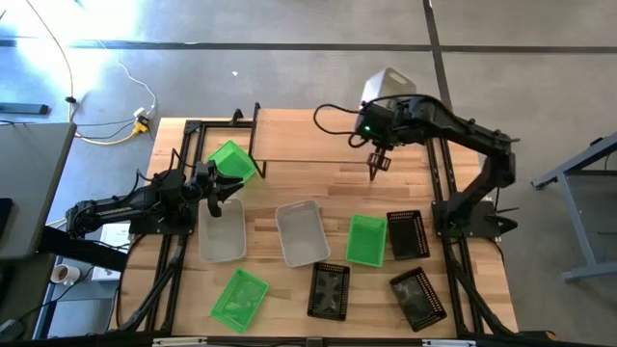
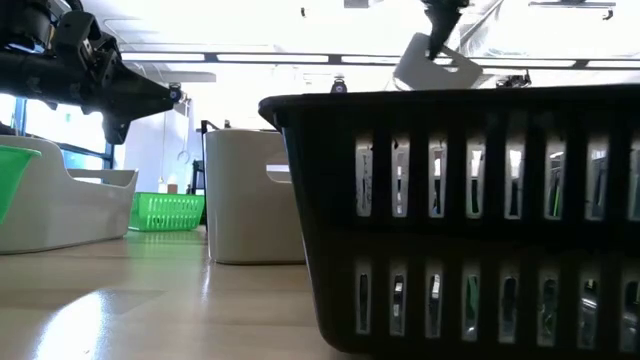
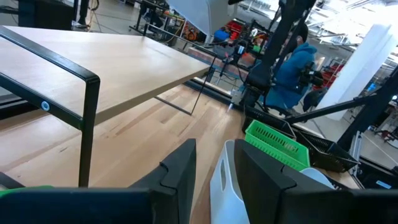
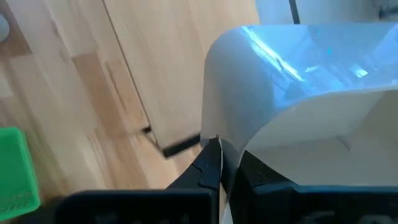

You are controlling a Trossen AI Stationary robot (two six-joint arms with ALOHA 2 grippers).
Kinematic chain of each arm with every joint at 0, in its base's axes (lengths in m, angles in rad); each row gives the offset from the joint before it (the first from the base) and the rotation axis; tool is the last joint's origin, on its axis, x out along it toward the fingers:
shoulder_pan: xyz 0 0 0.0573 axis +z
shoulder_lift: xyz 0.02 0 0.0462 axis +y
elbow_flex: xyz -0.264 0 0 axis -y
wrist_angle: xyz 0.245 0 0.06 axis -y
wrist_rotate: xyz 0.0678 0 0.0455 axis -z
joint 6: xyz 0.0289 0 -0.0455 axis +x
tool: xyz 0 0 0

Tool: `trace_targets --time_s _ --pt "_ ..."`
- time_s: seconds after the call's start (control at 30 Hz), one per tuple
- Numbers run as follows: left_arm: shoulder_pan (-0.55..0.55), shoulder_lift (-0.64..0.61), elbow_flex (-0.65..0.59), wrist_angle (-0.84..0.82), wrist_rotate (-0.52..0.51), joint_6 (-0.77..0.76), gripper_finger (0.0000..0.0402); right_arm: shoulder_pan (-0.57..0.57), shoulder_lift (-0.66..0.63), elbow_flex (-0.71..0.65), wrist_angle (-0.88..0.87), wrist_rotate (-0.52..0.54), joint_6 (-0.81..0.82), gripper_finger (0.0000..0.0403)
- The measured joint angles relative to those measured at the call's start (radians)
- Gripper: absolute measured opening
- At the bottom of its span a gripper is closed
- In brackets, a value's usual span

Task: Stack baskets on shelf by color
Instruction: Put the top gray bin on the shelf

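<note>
My right gripper [image 1: 381,104] is shut on a pale grey basket [image 1: 388,87] and holds it high over the shelf [image 1: 308,135], the light-wood board at the table's far side. The low view shows this basket [image 2: 437,62] hanging under the fingers. My left gripper [image 1: 216,191] stands open and level at the table's left, above the far end of another pale grey basket [image 1: 222,231]. A third pale grey basket's wall [image 3: 222,180] shows between and beyond its fingers. A green basket [image 1: 231,162] sits tilted by the shelf's left end. My right gripper pinches one wall of the pale grey basket near its rim [image 4: 219,134], one finger inside the basket and one outside. The fingers slant downward from above. The basket is lifted clear of table and shelf and hangs tilted below them.
On the tabletop lie a third pale grey basket [image 1: 302,231], two green baskets [image 1: 366,239] [image 1: 238,297] and three black baskets [image 1: 407,234] [image 1: 329,289] [image 1: 418,297]. One black basket [image 2: 470,210] fills the low view's foreground. Black frame rails run along both table sides.
</note>
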Motion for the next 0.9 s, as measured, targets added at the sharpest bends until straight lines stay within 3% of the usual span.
trace_targets --time_s 0.23,0.47,0.9 --pt "0.0 0.0 0.0 0.0 0.0 -0.001 0.0101 0.0 0.102 0.099 0.0 -0.039 -0.071 0.0" --pt "0.0 0.0 0.0 0.0 0.0 -0.002 0.0101 0.0 0.156 0.099 -0.001 -0.125 -0.076 0.0" --pt "0.0 0.0 0.0 0.0 0.001 -0.001 0.0101 -0.005 0.191 0.082 -0.001 -0.189 -0.115 0.0"
